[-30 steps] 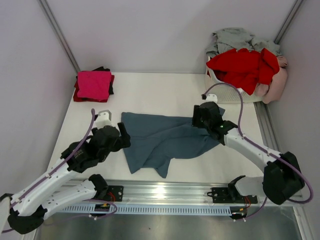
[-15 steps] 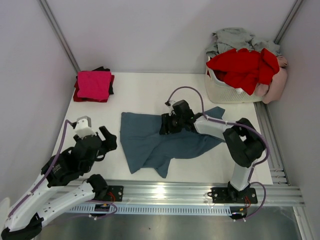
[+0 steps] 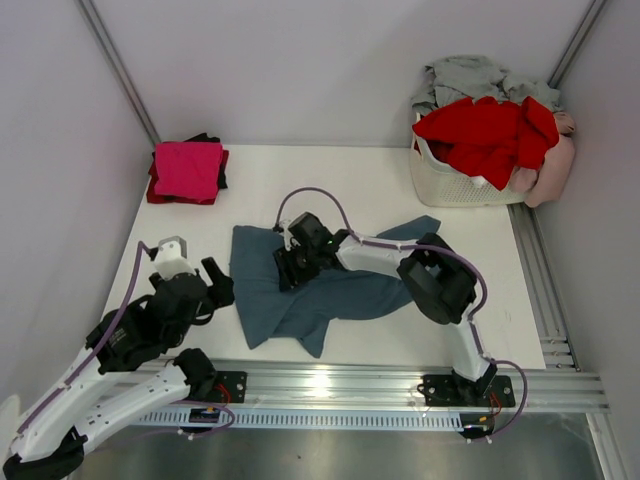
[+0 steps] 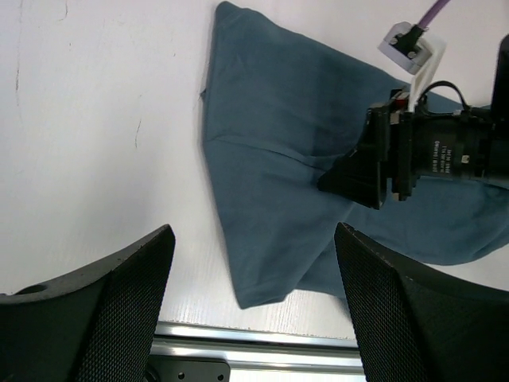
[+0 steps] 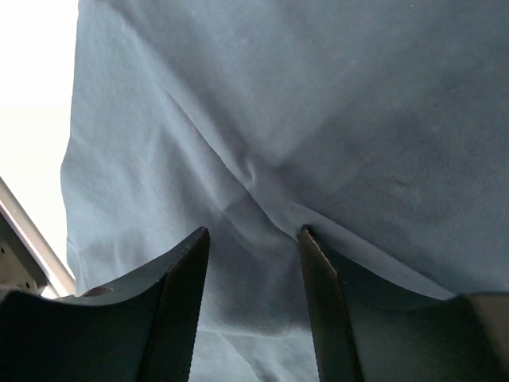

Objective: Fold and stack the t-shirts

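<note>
The step in hand is judged to be the laying-out of the slate blue-grey t-shirt, which is seen spread in the middle of the table but far from flat: its near part is bunched into a point toward the front rail, and a long crease is seen running across it in the right wrist view. The right gripper is reached far across to the left part of the garment and is set low over the cloth, its jaws held about half apart; a ridge of fabric is seen running up to one fingertip, yet no fold is seen clamped between them. The left gripper is held just beside the shirt's left edge, over bare table, with its jaws spread wide and nothing between them. At the far left corner a folded magenta tee is stacked on a black one, so a part of the task is taken as done, while red, grey and pale pink tees are heaped in the laundry basket at the far right. For the next move, it is judged that the creased cloth must be drawn smooth and square first; an edge would have to be pinched by each gripper and pulled apart evenly, since a fold made over the present wrinkles would be carried into the stack.
</note>
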### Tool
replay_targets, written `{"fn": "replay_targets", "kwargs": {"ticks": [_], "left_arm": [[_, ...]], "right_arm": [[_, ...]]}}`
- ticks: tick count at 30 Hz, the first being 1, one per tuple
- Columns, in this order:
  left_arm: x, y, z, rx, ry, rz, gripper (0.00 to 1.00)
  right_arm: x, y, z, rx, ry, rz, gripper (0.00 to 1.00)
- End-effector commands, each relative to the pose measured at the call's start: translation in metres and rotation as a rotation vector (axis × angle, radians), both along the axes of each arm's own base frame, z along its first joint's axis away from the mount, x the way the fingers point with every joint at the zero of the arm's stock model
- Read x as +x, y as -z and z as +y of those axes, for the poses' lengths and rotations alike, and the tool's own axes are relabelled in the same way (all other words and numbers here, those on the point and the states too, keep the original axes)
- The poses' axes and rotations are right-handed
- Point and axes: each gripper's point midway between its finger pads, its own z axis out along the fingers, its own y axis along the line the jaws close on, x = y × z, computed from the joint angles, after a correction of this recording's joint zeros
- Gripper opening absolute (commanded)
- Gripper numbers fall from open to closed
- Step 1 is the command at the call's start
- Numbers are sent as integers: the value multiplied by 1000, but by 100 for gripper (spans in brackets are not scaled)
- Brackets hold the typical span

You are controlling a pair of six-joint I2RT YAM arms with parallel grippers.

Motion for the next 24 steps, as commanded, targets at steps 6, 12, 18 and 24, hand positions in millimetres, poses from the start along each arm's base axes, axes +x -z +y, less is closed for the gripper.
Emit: {"fn": "replay_targets", "kwargs": {"ticks": [6, 12, 18, 24], "left_arm": [[-1, -1, -3, -10, 20, -8, 86], [1, -5, 2, -16, -9, -35, 86], [2, -13, 15, -27, -75, -71, 85], [2, -16, 19, -61, -102, -108, 84]], "right_arm": [[-36, 52, 8, -197, -100, 71, 0], [-54, 11, 72, -121, -243, -36, 0], [-32, -65, 122, 52, -248, -183, 0], [3, -203, 153, 282, -236, -462, 0]]}}
